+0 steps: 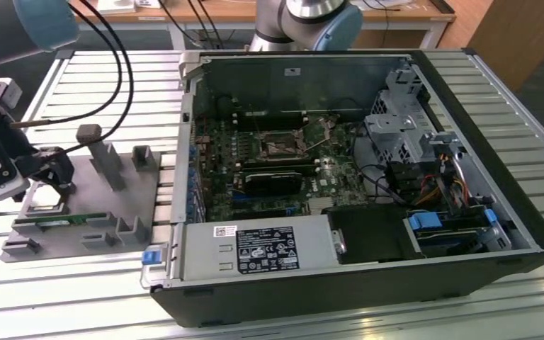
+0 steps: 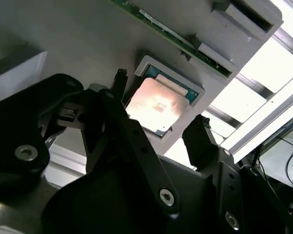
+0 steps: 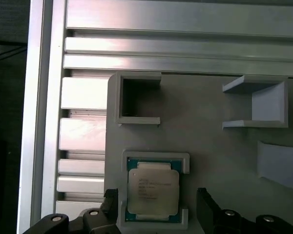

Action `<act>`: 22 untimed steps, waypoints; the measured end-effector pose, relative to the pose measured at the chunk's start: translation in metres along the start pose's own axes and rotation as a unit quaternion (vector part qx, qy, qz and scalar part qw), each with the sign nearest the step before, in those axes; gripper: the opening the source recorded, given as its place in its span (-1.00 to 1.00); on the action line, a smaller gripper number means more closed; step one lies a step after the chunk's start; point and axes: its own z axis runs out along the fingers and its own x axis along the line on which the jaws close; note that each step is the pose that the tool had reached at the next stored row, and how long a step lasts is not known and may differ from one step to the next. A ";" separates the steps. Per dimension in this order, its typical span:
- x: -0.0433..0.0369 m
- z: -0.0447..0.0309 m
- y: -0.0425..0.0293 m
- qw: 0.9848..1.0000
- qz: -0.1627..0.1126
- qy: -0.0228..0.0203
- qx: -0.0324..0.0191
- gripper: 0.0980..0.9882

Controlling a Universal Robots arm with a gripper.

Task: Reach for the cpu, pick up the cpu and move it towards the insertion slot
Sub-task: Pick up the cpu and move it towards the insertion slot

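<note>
Standing on a table of silver metal slats (image 1: 111, 78) are a flat grey plastic tray (image 1: 78, 205) with upright posts and a big black open computer case (image 1: 499, 177). Inside the case, well apart, sits the square shiny-framed insertion slot (image 1: 280, 146). A long thin green memory stick (image 1: 59, 219) lies on the tray. The small flat silver-topped cpu (image 3: 152, 187) rests in a grey pocket there. The black claw (image 3: 156, 195) is spread wide, with one of its fingers (image 3: 205, 207) on each side of the cpu.

We find the cpu (image 3: 152, 190) in the fixture plate's (image 1: 83, 202) pocket, under the gripper (image 1: 59, 183); the insertion slot (image 1: 279, 147) lies inside the computer case (image 1: 291, 78), toward the exterior view's right.
</note>
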 end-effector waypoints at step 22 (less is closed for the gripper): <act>0.0016 0.0100 0.0024 1.000 0.000 -0.001 0.000 0.06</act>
